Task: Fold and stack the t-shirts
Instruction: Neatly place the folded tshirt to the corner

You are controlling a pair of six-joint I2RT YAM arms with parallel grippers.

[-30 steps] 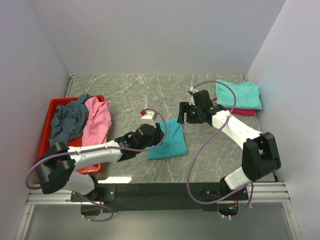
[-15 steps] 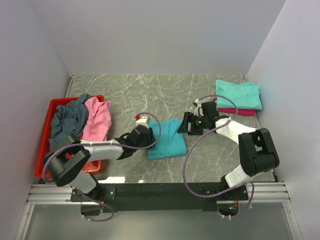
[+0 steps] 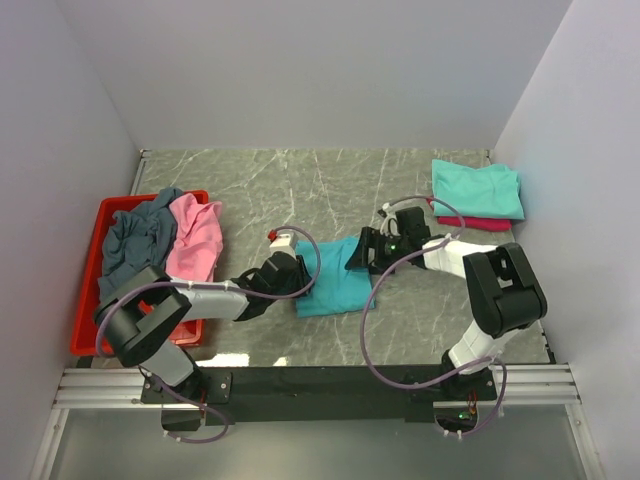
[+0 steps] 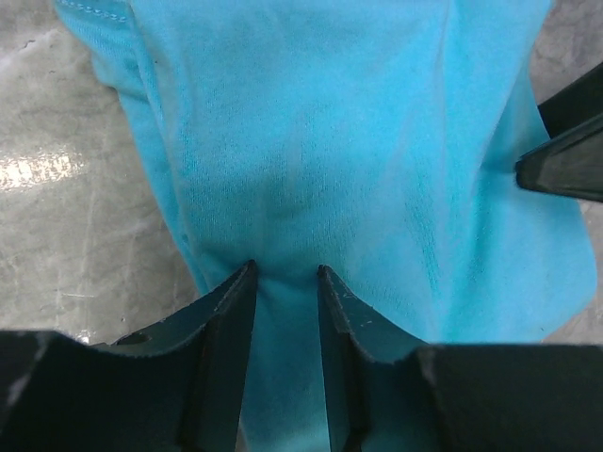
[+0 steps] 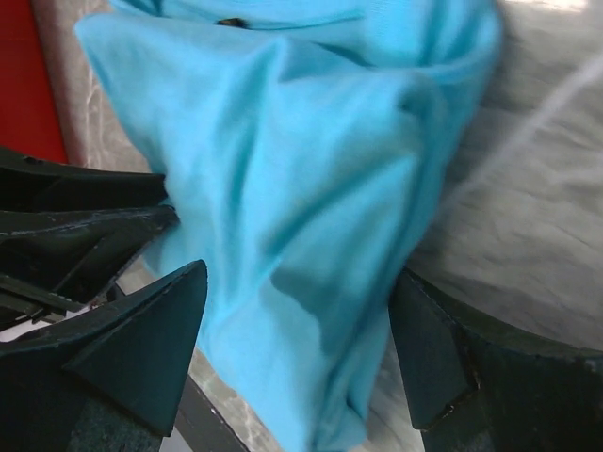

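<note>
Scene: you had both arms reaching low over a grey marbled table (image 3: 300, 185), meeting at one shirt in the middle.
Left claw: your left gripper (image 4: 285, 275) was closed most of the way, its fingers resting apart on the turquoise t-shirt (image 3: 335, 280) at its left edge.
Shirt position: the turquoise t-shirt lay roughly folded on the table between the two arms, near front centre.
Right claw: your right gripper (image 5: 300, 282) stood wide apart, astride the shirt's rumpled right edge, holding nothing.
Risk, left: there was no pinch yet, and a thin pinch and lift would probably have taken only the top layer and pulled the fold open.
Risk, middle: the two claws were near each other over the cloth, and closing in further could have knocked them together.
Risk, right: shutting from so wide could have gathered loose cloth into a bunch and creased the fold.
Left surroundings: a red tray (image 3: 105, 208) held a slate-grey t-shirt (image 3: 135, 245) and a pink t-shirt (image 3: 195, 245), both heaped and unfolded.
Right surroundings: a folded mint-green t-shirt (image 3: 478, 188) lay on a crimson t-shirt (image 3: 480, 223) in the far right corner, well apart from the turquoise one.
In the way: your right arm lay between the turquoise t-shirt and that stack, and its looping cable (image 3: 365, 320) hung near the cloth and could have snagged.
</note>
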